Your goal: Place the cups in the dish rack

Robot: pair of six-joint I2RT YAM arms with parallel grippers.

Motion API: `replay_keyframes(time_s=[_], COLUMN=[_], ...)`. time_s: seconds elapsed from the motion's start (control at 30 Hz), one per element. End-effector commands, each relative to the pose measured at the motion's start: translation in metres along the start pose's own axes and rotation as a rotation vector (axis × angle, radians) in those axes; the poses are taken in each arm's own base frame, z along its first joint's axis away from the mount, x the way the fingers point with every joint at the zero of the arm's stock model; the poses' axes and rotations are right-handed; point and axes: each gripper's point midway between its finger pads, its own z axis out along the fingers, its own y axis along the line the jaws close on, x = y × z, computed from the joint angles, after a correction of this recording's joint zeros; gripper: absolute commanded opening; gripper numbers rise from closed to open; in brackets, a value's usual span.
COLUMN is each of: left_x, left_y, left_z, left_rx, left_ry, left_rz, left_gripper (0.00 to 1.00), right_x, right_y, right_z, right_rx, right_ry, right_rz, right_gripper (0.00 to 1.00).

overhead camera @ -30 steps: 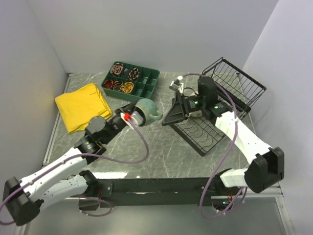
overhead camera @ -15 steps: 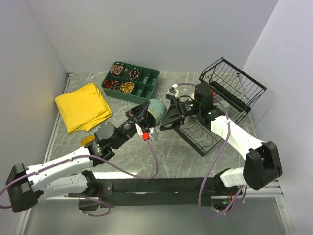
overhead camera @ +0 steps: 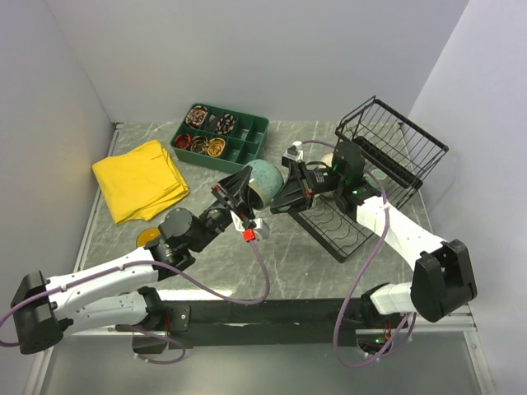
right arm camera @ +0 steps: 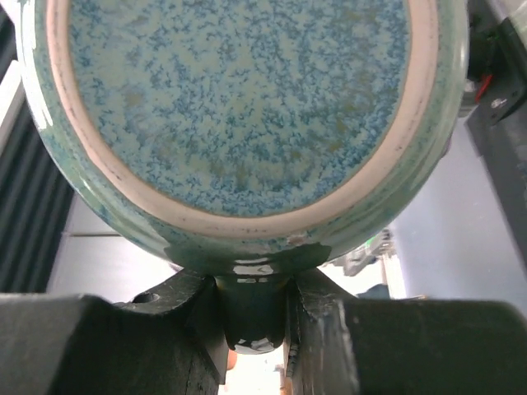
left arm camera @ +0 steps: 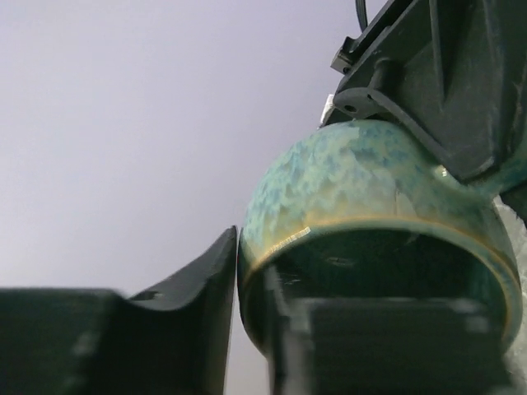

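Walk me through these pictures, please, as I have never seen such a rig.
This is a robot with two arms bolted at the near edge of a table. The top picture looks down from above and behind the arms. The other two come from a small camera on each wrist.

On the table lie a yellow cloth, a green tray holding small items, and a black wire rack.

Between the arms, both grippers hold one grey-green mug. The left gripper pinches its rim with one finger inside, as the left wrist picture shows. The right gripper is closed on the handle, which the right wrist picture shows just below the mug's speckled base. It looks like a handover on the way to the rack.
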Motion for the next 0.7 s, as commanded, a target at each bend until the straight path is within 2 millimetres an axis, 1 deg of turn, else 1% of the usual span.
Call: replay_keyframes(time_s=[0.0, 0.03, 0.07, 0.2, 0.23, 0.27, 0.3, 0.33, 0.37, 0.4, 0.43, 0.47, 0.5, 0.53, 0.57, 0.6, 0.63, 0.67], left_x=[-0.035, -0.036, -0.037, -0.037, -0.036, -0.035, -0.031, -0.032, -0.031, -0.028, -0.029, -0.028, -0.027, -0.025, -0.024, -0.019, -0.014, -0.011], left_y=[0.045, 0.044, 0.045, 0.043, 0.043, 0.043, 0.035, 0.039, 0.036, 0.026, 0.03, 0.028, 0.024, 0.022, 0.02, 0.015, 0.014, 0.01], left_z=[0.007, 0.007, 0.007, 0.002, -0.002, -0.004, -0.007, -0.013, -0.016, -0.019, -0.026, -0.03, -0.034, -0.041, -0.044, -0.048, -0.055, -0.059], left_rx=[-0.134, -0.128, -0.13, -0.119, -0.119, -0.118, -0.09, -0.093, -0.082, -0.043, -0.047, -0.037, -0.026, -0.009, 0.003, 0.018, 0.024, 0.031], left_ry=[-0.117, -0.118, -0.125, -0.125, -0.123, -0.12, -0.107, -0.112, -0.108, -0.098, -0.099, -0.095, -0.091, -0.08, -0.071, -0.051, -0.023, -0.004], left_rz=[-0.048, -0.054, -0.066, -0.094, -0.101, -0.106, -0.108, -0.12, -0.151, -0.165, -0.183, -0.224, -0.242, -0.257, -0.289, -0.302, -0.318, -0.36], left_gripper=[0.3, 0.44, 0.53, 0.76, 0.93, 0.99, 0.97, 0.96, 0.96, 0.96, 0.96, 0.96, 0.96, 0.96, 0.96, 0.96, 0.96, 0.96], right_x=[0.018, 0.018, 0.018, 0.011, 0.01, 0.006, 0.006, 0.003, -0.002, -0.005, -0.012, -0.014, -0.019, -0.028, -0.025, -0.036, -0.046, -0.04], right_y=[0.028, 0.029, 0.03, 0.034, 0.037, 0.038, 0.038, 0.04, 0.031, 0.029, 0.031, 0.026, 0.025, 0.03, 0.024, 0.016, 0.023, 0.013], right_z=[0.001, -0.001, -0.002, -0.012, -0.015, -0.019, -0.022, -0.024, -0.028, -0.03, -0.034, -0.038, -0.043, -0.046, -0.05, -0.055, -0.061, -0.064], right_rx=[-0.034, -0.035, -0.037, -0.037, -0.037, -0.033, -0.029, -0.021, 0.007, 0.022, 0.041, 0.07, 0.089, 0.115, 0.154, 0.246, 0.324, 0.385], right_ry=[0.035, 0.03, 0.024, -0.012, -0.02, -0.03, -0.029, -0.039, -0.057, -0.069, -0.084, -0.105, -0.129, -0.145, -0.151, -0.2, -0.202, -0.19], right_rz=[-0.259, -0.268, -0.28, -0.32, -0.348, -0.367, -0.389, -0.491, -0.419, -0.437, -0.555, -0.494, -0.507, -0.62, -0.552, -0.578, -0.751, -0.709], right_gripper=[0.0, 0.0, 0.0, 0.0, 0.0, 0.0, 0.0, 0.0, 0.0, 0.0, 0.0, 0.0, 0.0, 0.0, 0.0, 0.0, 0.0, 0.0])
